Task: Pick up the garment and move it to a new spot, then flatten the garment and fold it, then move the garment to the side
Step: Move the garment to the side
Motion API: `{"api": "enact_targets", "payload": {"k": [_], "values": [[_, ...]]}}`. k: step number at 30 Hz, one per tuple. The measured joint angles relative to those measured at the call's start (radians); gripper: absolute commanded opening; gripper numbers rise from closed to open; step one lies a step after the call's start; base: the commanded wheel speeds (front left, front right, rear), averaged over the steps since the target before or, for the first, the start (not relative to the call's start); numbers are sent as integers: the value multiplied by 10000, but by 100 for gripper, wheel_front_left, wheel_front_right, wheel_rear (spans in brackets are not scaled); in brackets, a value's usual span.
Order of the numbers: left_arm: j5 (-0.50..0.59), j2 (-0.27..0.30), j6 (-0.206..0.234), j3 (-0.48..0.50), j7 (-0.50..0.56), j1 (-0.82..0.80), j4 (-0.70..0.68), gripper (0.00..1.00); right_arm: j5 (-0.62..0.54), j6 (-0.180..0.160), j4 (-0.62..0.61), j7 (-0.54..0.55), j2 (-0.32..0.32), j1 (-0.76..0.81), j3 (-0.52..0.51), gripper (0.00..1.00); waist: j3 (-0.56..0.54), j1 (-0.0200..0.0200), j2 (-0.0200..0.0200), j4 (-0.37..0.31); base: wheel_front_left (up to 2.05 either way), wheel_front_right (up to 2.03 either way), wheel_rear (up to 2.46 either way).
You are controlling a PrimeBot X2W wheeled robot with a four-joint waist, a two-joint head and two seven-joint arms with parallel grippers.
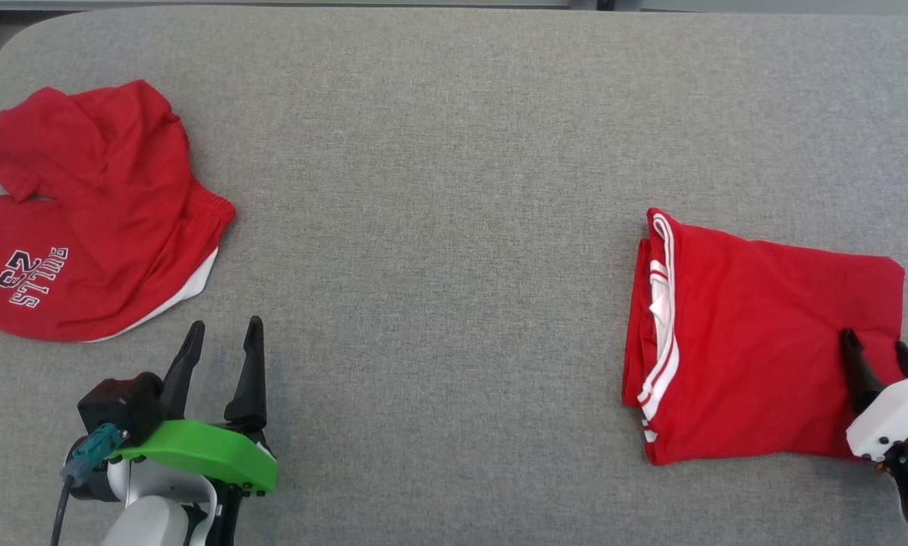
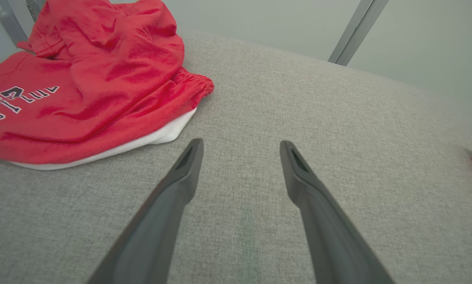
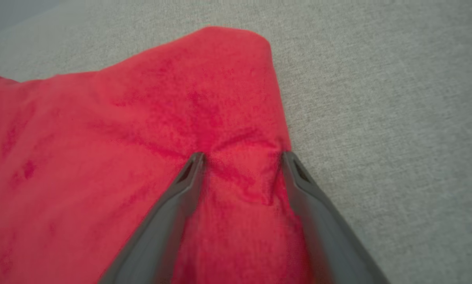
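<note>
A folded red garment with white stripes (image 1: 757, 341) lies at the right of the grey table. My right gripper (image 1: 876, 349) stands open over its right edge, fingertips pressing into the cloth (image 3: 204, 118), which puckers between them near the garment's corner. A second red garment with "BULLS 23" lettering (image 1: 89, 220) lies crumpled at the far left, also in the left wrist view (image 2: 90, 79). My left gripper (image 1: 222, 334) is open above bare table just below and right of that crumpled garment, nothing between its fingers (image 2: 188, 165).
The grey fabric table (image 1: 438, 189) stretches wide between the two garments. Its rounded back-left corner and back edge are near the crumpled garment. A metal frame bar (image 2: 354, 31) rises behind the table.
</note>
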Motion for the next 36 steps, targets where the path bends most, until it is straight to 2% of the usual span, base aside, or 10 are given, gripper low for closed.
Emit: {"api": "enact_targets", "payload": {"k": [7,8,10,15,19,24,27,33,36], "values": [[0,-6,-8,0,0,-169,17,100,75,-8,337,263,-382,-357,-284,100,164,0,0,229,0,0,0],[0,-6,-8,0,0,-169,27,100,132,6,360,341,-414,-383,-293,69,179,0,0,262,0,0,0],[0,-12,-10,13,-2,-169,46,100,376,134,395,472,-405,-470,-245,0,204,0,0,325,0,0,0],[0,-15,-12,21,-2,-173,58,100,499,681,221,663,-548,-715,92,0,243,0,0,417,0,0,0],[0,-15,-13,35,-2,-188,75,100,280,1164,-232,966,-926,-1410,591,0,292,0,0,490,0,0,0],[0,-19,-86,-8,-2,-361,35,100,-257,1233,-529,1586,-2090,-2634,535,0,421,0,0,590,0,0,0],[8,-2,-94,-113,92,-446,0,100,-479,1070,-255,2119,-2650,-3149,322,0,579,0,0,638,0,0,0],[58,-4,-180,-247,203,-719,-192,100,-880,249,734,2675,-3985,-3298,-915,0,962,0,0,852,0,0,0],[59,2,-180,-205,221,-779,-255,100,-1179,-31,982,2784,-4498,-3345,-1313,0,1179,0,0,988,0,0,0]]}}
